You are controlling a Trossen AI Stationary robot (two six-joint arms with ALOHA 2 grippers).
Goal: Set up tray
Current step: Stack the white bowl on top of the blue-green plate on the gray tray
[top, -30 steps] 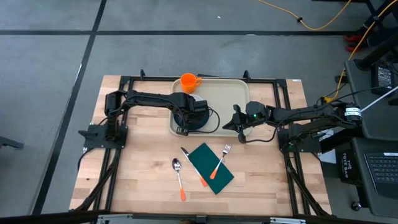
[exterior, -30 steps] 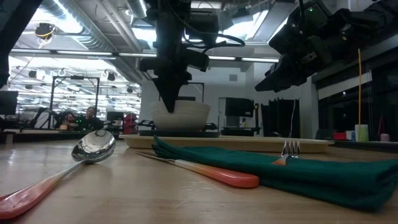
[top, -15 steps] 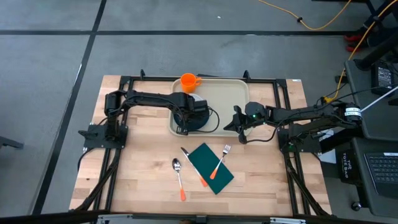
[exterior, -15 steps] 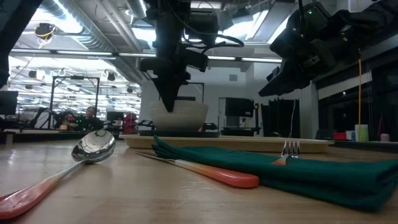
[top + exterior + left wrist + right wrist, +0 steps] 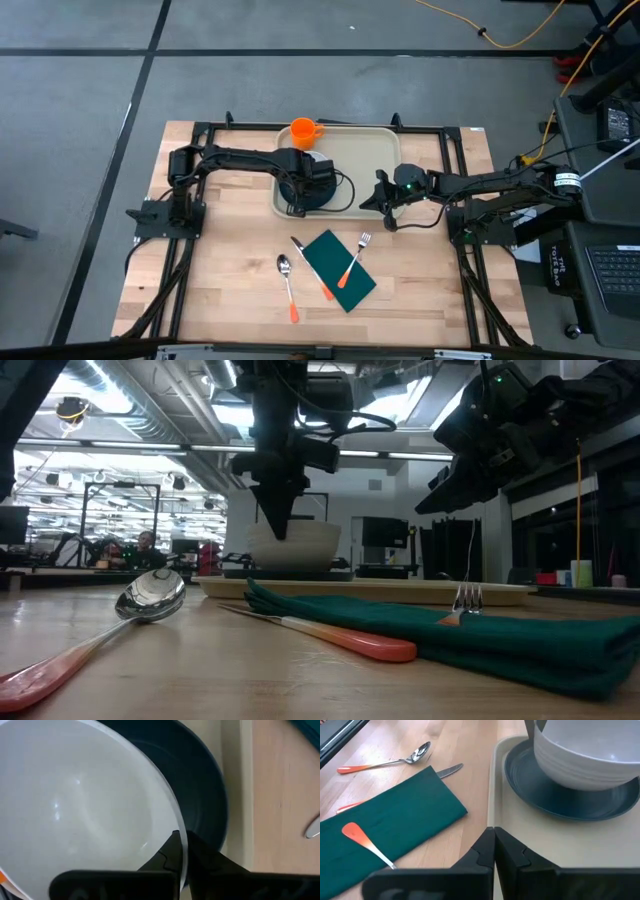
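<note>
The beige tray [image 5: 372,150] lies at the table's far middle. On it a dark blue plate [image 5: 206,795] carries a white bowl [image 5: 75,805], also seen as the bowl [image 5: 590,750] in the right wrist view. My left gripper [image 5: 182,856] stands over the bowl, shut on its rim. My right gripper [image 5: 494,844] is shut and hovers above the tray's near right rim [image 5: 495,795], touching nothing. An orange cup [image 5: 303,131] stands at the tray's far left corner. My left gripper pinches the bowl's rim [image 5: 176,822] with one finger inside the bowl and one outside, coming from above and pointing down. The bowl stays upright over the plate; whether its base rests on the plate I cannot tell.
Nearer on the wooden table lies a dark green napkin [image 5: 338,270] with an orange-handled fork [image 5: 352,262] on it, a knife [image 5: 312,266] at its left edge and a spoon [image 5: 288,288] further left. Bare tray surface shows right of the plate.
My left gripper has shifted a little toward the table's right, and the bowl in its hold has moved with it over the plate. The right arm has barely moved.
</note>
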